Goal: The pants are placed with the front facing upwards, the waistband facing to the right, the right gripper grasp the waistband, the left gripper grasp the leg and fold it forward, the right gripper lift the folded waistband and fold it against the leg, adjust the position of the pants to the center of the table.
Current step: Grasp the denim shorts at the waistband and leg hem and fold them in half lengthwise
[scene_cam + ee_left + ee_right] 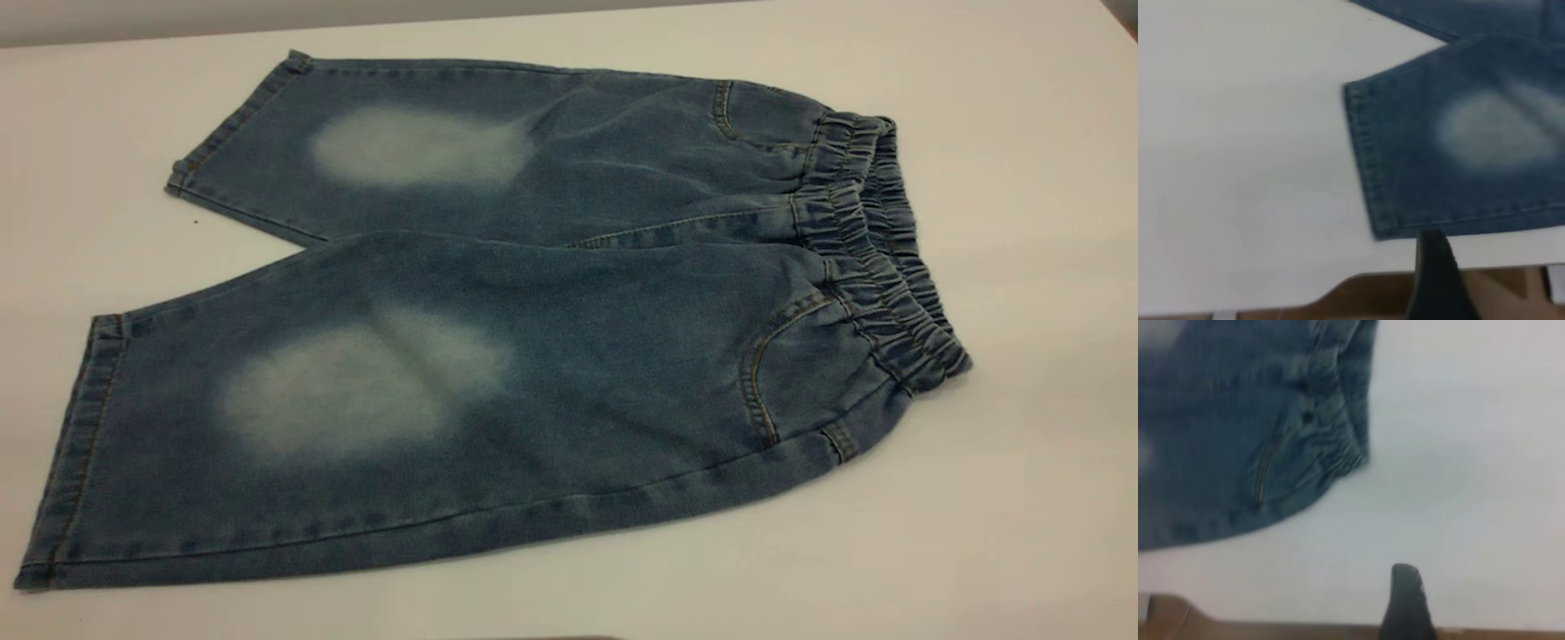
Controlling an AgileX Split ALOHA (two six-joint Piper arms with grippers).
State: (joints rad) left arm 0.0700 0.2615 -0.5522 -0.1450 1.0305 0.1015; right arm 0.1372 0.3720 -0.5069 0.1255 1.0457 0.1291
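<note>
White matte tabletop (1022, 498) fills frame. Pants (569, 356) spread flat, front up, across centre, unfolded, ready for first fold. Denim soft, faded ovals; near leg (293, 427) lower left, hem stitched. Ruched waistband (876, 258) right of centre. Left gripper (1438, 280), right gripper (1405, 607): off cloth, finger state impossible to tell.

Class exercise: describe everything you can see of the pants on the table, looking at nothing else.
The pants are knee-length blue denim shorts with tan stitching, lying flat and unfolded on the white table. Each leg has a pale faded oval; the near leg overlaps the far one. The gathered elastic waistband points right, hems left. Curved front pockets show. No gripper touches them.
</note>
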